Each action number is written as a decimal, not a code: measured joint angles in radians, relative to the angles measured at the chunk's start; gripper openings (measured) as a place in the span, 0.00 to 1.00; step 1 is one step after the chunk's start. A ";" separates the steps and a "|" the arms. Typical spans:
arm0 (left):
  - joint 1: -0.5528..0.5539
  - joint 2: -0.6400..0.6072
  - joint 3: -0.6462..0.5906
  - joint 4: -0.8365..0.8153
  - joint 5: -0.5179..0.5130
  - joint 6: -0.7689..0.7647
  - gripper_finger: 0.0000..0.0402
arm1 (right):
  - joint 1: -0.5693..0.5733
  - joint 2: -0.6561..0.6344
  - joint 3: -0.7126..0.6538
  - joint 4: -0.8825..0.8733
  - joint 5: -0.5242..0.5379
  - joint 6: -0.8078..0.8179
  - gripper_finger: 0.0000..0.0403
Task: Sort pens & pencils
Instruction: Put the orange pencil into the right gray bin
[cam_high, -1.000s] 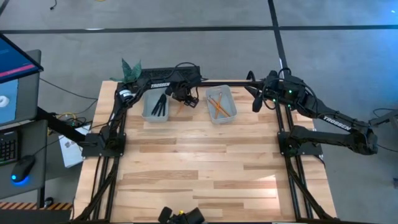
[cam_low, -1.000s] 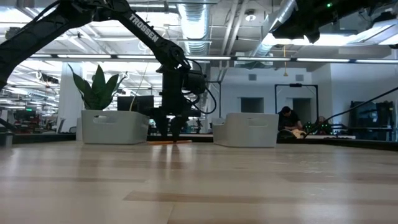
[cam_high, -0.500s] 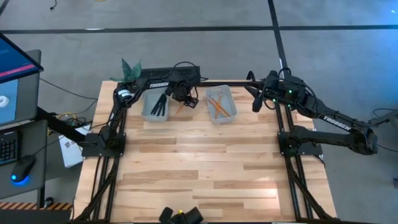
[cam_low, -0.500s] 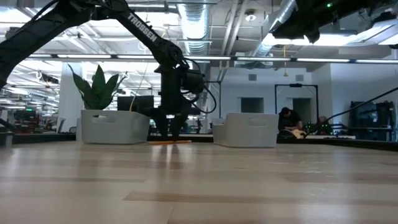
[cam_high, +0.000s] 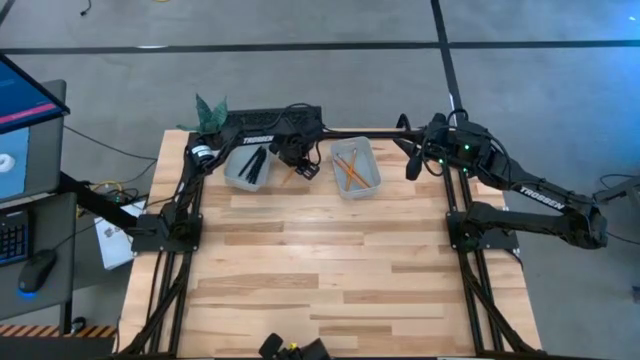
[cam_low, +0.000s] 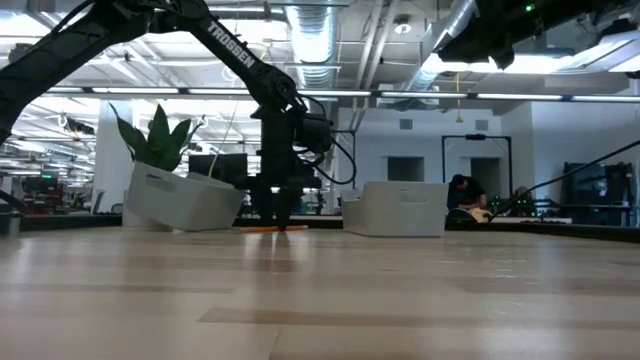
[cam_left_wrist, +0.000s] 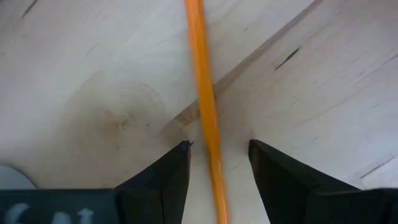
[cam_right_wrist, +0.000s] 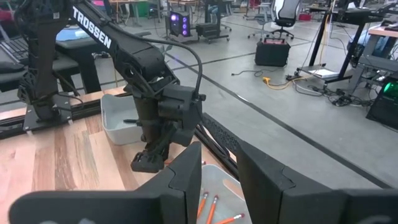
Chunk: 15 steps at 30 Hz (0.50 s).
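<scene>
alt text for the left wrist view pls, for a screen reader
The left end effector hovers open just above the pale wooden table, its two dark fingers straddling a thin orange-yellow wooden pencil that lies flat on the boards between them. The pencil is not yet gripped.

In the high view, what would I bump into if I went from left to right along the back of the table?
Green plant → bin with the pens → left end effector over a pencil → bin with the pencils → right end effector.
</scene>
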 joint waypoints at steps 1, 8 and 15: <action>0.000 0.000 0.000 -0.001 0.000 0.000 0.40 | 0.000 0.000 0.000 0.000 0.000 0.000 0.30; -0.001 0.000 0.000 0.000 -0.001 -0.002 0.31 | 0.000 0.000 0.000 0.000 0.000 0.007 0.30; -0.002 0.000 0.000 0.000 -0.001 -0.009 0.17 | 0.000 0.000 0.000 0.000 0.000 0.007 0.30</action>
